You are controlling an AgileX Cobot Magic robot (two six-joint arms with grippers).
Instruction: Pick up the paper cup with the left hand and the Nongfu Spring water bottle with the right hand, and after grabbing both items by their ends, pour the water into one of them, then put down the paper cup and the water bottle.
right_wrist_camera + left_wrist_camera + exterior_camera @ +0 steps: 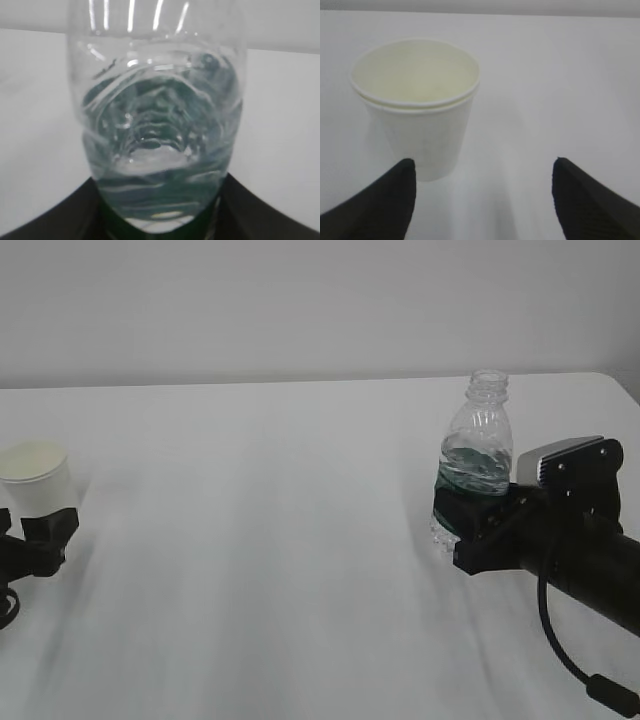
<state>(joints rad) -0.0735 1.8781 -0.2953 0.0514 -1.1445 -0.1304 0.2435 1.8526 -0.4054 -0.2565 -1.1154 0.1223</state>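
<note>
A: Right pincer (pixel 455 525) status, exterior view?
B: Clamped on the Nongfu Spring water bottle (pixel 474 455) at its label band; bottle upright at the right of the desk (pixel 270 540). Paper cup (pixel 38 478) stands far left.

A: Left wrist view?
B: Left pincer (pixel 482 195) spread wide; paper cup (pixel 417 107) upright just ahead, nearer one finger.

A: Right wrist view?
B: Bottle (pixel 157 115) fills the frame between the jaws, water (pixel 155 165) inside.

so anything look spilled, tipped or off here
No spill or damage shows. The paper cup stands upright just ahead of the open left gripper's fingers, nearer one finger. The water bottle, capless and upright, sits gripped in the right gripper, water inside.
</note>
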